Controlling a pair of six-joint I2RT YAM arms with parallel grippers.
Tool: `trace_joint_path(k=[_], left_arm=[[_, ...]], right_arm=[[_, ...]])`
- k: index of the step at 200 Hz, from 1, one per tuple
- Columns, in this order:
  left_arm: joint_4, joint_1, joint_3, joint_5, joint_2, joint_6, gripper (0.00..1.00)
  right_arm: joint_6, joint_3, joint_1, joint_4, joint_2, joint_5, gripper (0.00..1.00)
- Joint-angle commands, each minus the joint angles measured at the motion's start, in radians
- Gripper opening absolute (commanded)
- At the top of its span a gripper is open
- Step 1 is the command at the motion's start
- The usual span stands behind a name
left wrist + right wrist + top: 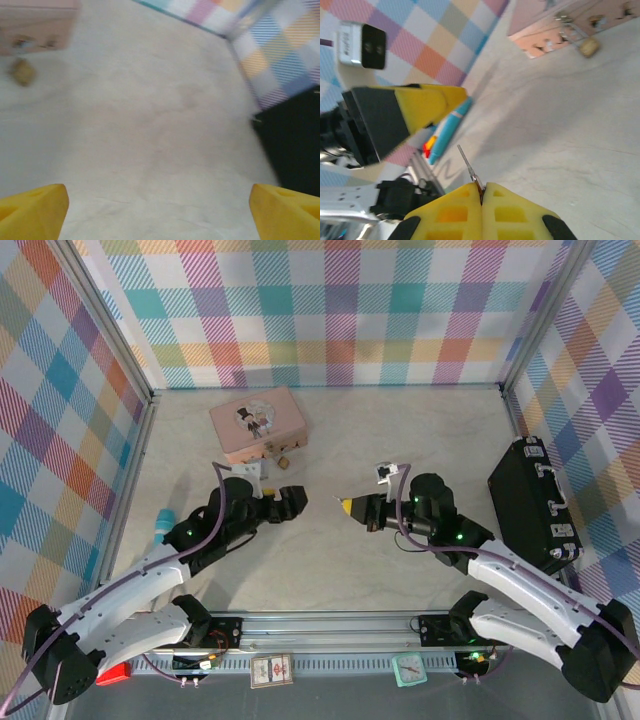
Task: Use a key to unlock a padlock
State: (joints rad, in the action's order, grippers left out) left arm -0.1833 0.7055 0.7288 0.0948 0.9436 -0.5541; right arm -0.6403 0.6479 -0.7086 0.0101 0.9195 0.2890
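Note:
The brass padlock point(284, 460) hangs at the front of the pink tin box point(258, 423); it is a blurred gold blob point(22, 72) in the left wrist view and lies far off point(589, 46) in the right wrist view. My right gripper point(345, 507) is shut on the thin silver key point(467, 161), whose shaft sticks up out of the closed yellow fingertips point(462, 205). My left gripper point(285, 502) faces it across a short gap, open, with nothing between its fingertips point(35, 207). One left finger point(427, 102) shows in the right wrist view.
A black case point(535, 502) lies at the right wall, also seen as the black case point(295, 145) from the left wrist. A blue bottle point(163, 525) lies near the left wall. Bare table stretches between the grippers and the box.

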Motion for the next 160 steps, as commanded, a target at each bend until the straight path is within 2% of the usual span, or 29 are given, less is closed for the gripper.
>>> trace_joint_path(k=[1,20,43,59,74,89,136,160], left_arm=[[-0.177,-0.020,0.087,0.119,0.101,0.114,0.90],[-0.138,-0.020,0.097,0.181,0.159,0.145,0.88],[-0.030,-0.036,0.096,0.246,0.223,0.181,0.92],[0.008,-0.105,0.120,0.162,0.305,0.165,0.90],[0.146,-0.180,0.094,0.055,0.378,0.119,0.88],[0.292,-0.236,0.070,0.000,0.461,0.052,0.87],[0.723,-0.283,0.033,-0.056,0.712,-0.110,0.81],[0.835,-0.292,0.027,-0.014,0.806,-0.153,0.78]], right_arm=[[0.097,0.031,0.000,-0.209,-0.013,-0.126,0.00],[0.129,0.024,0.000,-0.256,-0.034,-0.171,0.00],[0.150,-0.007,0.001,-0.274,-0.084,-0.215,0.00],[0.156,-0.035,0.000,-0.268,-0.120,-0.225,0.00],[0.155,-0.068,0.000,-0.251,-0.152,-0.228,0.00],[0.150,-0.100,0.000,-0.229,-0.177,-0.222,0.00],[0.175,-0.170,0.000,-0.174,-0.232,-0.209,0.00],[0.203,-0.188,0.000,-0.168,-0.259,-0.199,0.00]])
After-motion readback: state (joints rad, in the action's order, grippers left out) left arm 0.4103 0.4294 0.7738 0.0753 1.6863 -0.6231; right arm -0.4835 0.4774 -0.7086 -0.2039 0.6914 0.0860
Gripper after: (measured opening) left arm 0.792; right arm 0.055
